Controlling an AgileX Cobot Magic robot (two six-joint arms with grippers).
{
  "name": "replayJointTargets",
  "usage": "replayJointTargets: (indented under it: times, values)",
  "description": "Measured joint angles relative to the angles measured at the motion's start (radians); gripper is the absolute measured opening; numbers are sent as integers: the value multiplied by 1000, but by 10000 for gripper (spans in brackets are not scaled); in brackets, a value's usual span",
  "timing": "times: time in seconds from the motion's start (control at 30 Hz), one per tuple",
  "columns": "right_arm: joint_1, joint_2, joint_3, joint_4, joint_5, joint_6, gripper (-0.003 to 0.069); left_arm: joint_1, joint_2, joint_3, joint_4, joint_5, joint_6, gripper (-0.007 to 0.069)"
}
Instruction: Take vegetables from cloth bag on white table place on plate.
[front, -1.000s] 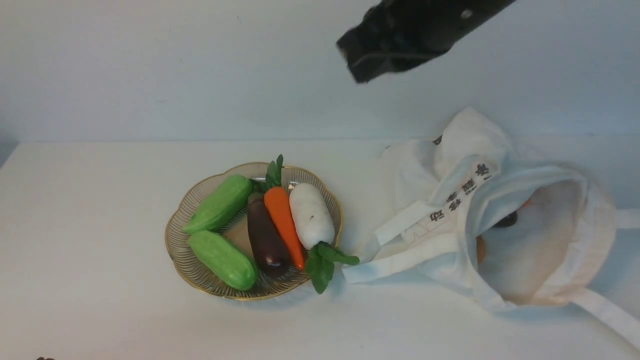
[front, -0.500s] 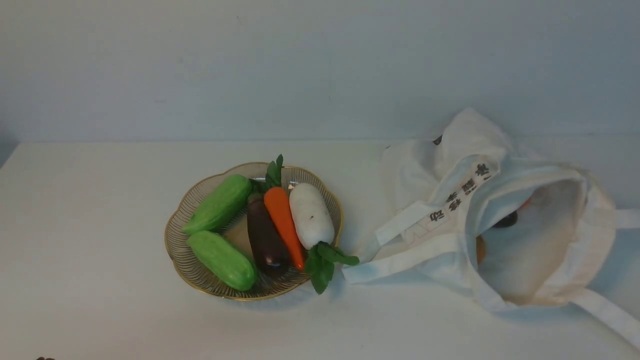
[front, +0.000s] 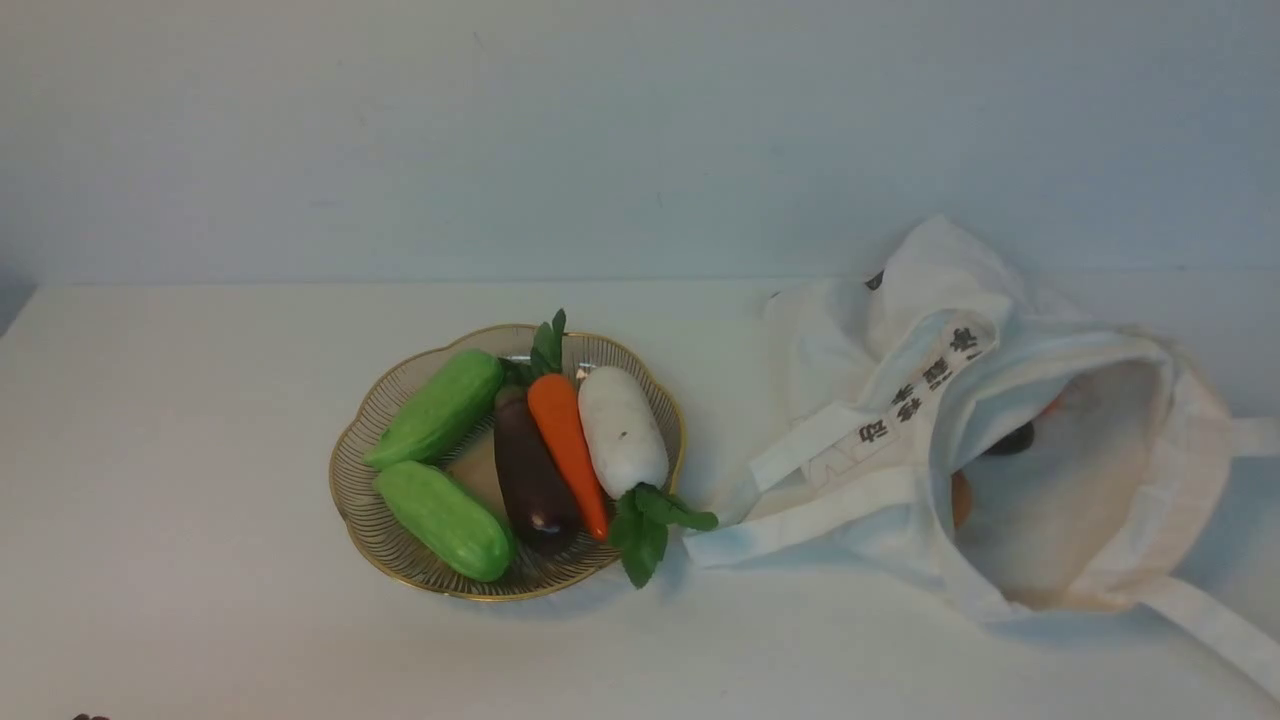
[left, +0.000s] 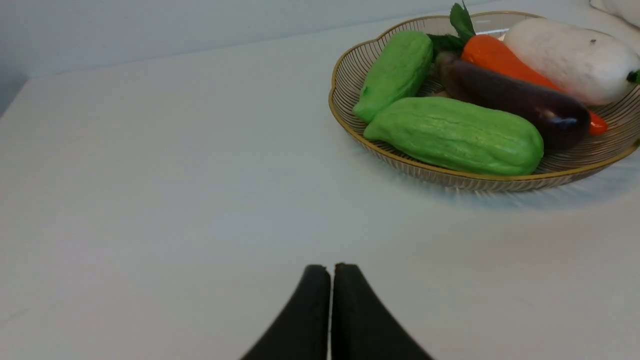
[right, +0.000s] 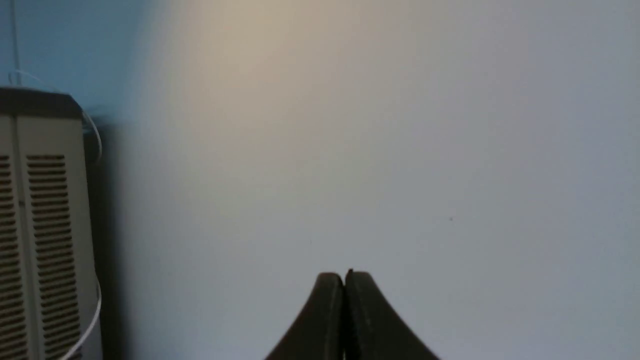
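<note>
Mid white table (front: 180, 580), on plate (front: 362, 515): five vegetables (front: 562, 440); right gripper (right: 344, 278) withdrawn from overhead, left gripper (left: 331, 269) idle, jaws together, empty; cloth bag (front: 840, 360) likely unfinished.

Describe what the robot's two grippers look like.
Only the tips show. The left gripper has two matte black fingers, broad at the base, curving inward to narrow rounded tips. The right gripper looks the same. No cables or markings show on either.

Your left hand (left: 331, 267) shows as two matte black fingers (left: 306, 315), broad at the base and curving in to narrow, rounded tips. Your right hand (right: 344, 276) looks alike: dark, smooth, tapered.
</note>
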Motion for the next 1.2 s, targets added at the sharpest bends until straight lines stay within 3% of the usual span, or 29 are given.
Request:
replayJointTargets:
  times: [0.63, 0.87, 0.93, 1.13, 1.2]
  values:
    - [0, 0, 12, -20, 30, -21, -15, 0, 0, 0, 0, 0, 0, -8]
    - [-25, 0, 113, -38, 20, -21, -15, 0, 0, 0, 0, 0, 0, -8]
    - [-93, 0, 166, -42, 6, -21, -15, 0, 0, 0, 0, 0, 0, -8]
    - [-449, 1, 452, -43, -25, -21, -15, 0, 0, 0, 0, 0, 0, -8]
    - [-503, 1, 503, -44, -25, -21, -15, 0, 0, 0, 0, 0, 0, -8]
